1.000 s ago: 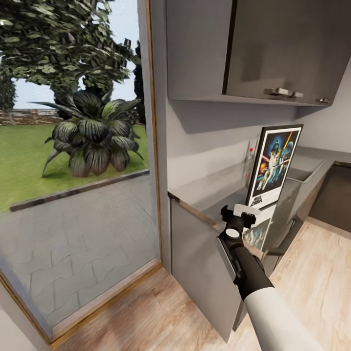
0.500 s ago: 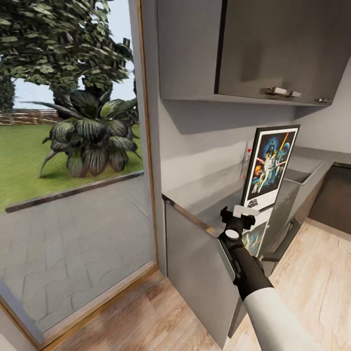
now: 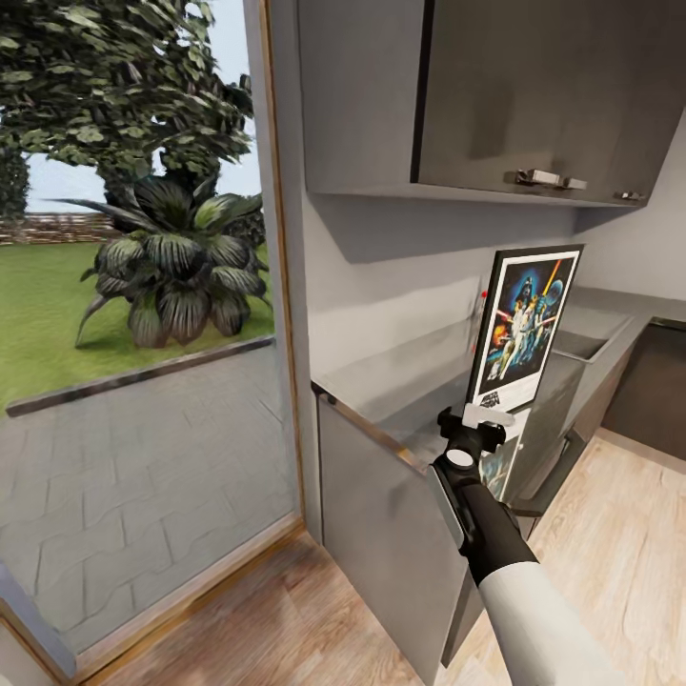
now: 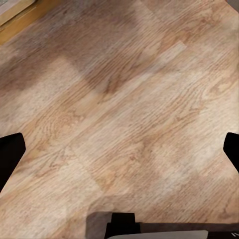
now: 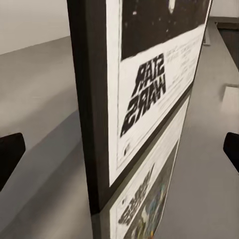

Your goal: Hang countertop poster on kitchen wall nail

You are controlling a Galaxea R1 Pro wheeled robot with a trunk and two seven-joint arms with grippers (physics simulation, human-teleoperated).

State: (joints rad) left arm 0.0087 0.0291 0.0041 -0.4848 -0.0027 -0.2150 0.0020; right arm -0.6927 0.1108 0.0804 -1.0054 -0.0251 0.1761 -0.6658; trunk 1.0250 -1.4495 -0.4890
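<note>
The poster (image 3: 522, 326) stands upright on the kitchen countertop (image 3: 400, 373), its glossy surface mirroring the artwork. My right gripper (image 3: 481, 417) is at the poster's bottom edge, by the white title strip. In the right wrist view the poster's black frame edge (image 5: 89, 99) is very close, with the right gripper (image 5: 119, 152) open and its dark fingertips (image 5: 10, 152) wide apart on either side of it. My left gripper (image 4: 119, 152) is open over the wooden floor (image 4: 124, 99), holding nothing. The wall nails are out of view.
Grey upper cabinets (image 3: 534, 86) hang above the counter. An inset sink (image 3: 583, 345) lies behind the poster. A tall glass door (image 3: 143, 381) at the left looks onto a paved garden. Base cabinets (image 3: 381, 534) drop to the wooden floor (image 3: 610, 562).
The whole view has shifted slightly, so the camera moved. My right gripper has edged further in under the poster's bottom edge. The poster still stands on the counter.
</note>
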